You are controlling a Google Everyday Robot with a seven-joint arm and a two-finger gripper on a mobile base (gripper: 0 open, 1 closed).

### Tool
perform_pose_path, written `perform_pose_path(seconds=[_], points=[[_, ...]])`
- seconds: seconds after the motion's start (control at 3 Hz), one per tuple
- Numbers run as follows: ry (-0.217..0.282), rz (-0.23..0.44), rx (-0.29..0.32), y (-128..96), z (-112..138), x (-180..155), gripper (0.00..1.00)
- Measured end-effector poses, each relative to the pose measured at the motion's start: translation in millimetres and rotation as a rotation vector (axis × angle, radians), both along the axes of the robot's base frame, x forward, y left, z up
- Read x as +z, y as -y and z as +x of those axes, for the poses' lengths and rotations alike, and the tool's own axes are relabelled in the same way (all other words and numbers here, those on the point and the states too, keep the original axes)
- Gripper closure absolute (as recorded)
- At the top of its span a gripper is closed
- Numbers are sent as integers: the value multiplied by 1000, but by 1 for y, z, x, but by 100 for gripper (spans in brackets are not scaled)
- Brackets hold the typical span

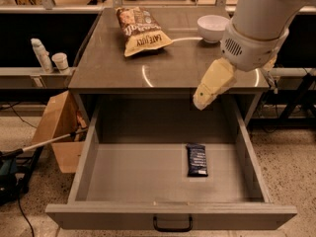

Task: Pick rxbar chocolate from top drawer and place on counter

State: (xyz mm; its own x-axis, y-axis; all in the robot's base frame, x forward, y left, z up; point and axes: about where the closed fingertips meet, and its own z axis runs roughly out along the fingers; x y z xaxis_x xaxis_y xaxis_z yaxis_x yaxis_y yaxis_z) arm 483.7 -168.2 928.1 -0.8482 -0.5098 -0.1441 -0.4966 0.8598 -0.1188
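Note:
The rxbar chocolate (197, 160), a small dark navy bar, lies flat on the floor of the open top drawer (128, 174), right of its middle. The drawer is pulled fully out, with a black handle (172, 225) on its front panel. My gripper (203, 101) hangs from the white arm at the upper right, above the drawer's back right part and in front of the counter's (163, 68) front edge. It is above and a little behind the bar, not touching it.
On the counter lie a tan-and-brown snack bag (140, 29) and a white bowl (213, 26). A cardboard box (57, 130) stands on the floor at the left. A bottle (41, 55) and a cup (61, 62) stand on a ledge at the left.

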Motion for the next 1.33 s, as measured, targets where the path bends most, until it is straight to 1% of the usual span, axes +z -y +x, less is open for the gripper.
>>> perform_pose_path(seconds=[0.33, 0.67, 1.0, 1.33], points=[[-8, -10, -77, -4, 6, -16, 0], [-56, 5, -114, -5, 11, -38, 0], [-116, 11, -123, -6, 13, -59, 0], [-116, 12, -123, -6, 13, -59, 0]])
